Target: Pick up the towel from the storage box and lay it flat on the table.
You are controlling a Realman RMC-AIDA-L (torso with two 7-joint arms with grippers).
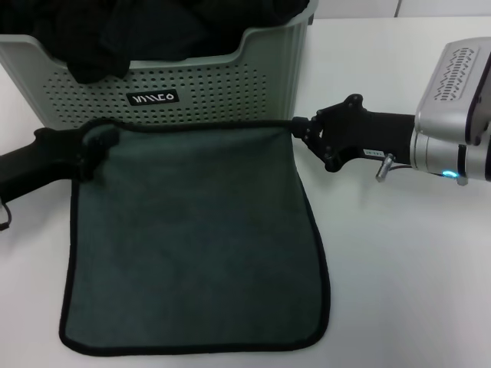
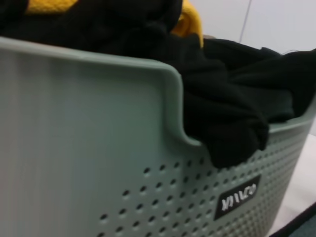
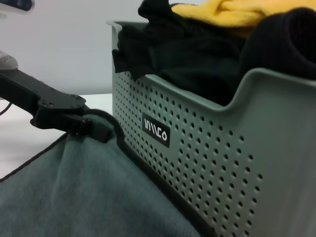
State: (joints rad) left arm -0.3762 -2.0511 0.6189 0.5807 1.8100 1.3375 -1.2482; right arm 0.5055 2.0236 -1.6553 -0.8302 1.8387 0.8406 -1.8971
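Observation:
The dark teal towel (image 1: 192,238) with black edging lies spread on the white table (image 1: 399,268) in front of the sage-green storage box (image 1: 207,88). My left gripper (image 1: 96,146) is shut on the towel's far left corner. My right gripper (image 1: 298,126) is shut on its far right corner. The far edge runs stretched between them, close against the box's front wall. The right wrist view shows the left gripper (image 3: 91,127) pinching the towel (image 3: 74,192) beside the box (image 3: 207,163). The left wrist view shows the box wall (image 2: 74,138) up close.
The box holds several black cloths (image 1: 153,27) that spill over its rim, and a yellow cloth (image 3: 222,12) on top. The black label (image 1: 153,97) is on the box front. Bare table lies to the right of the towel.

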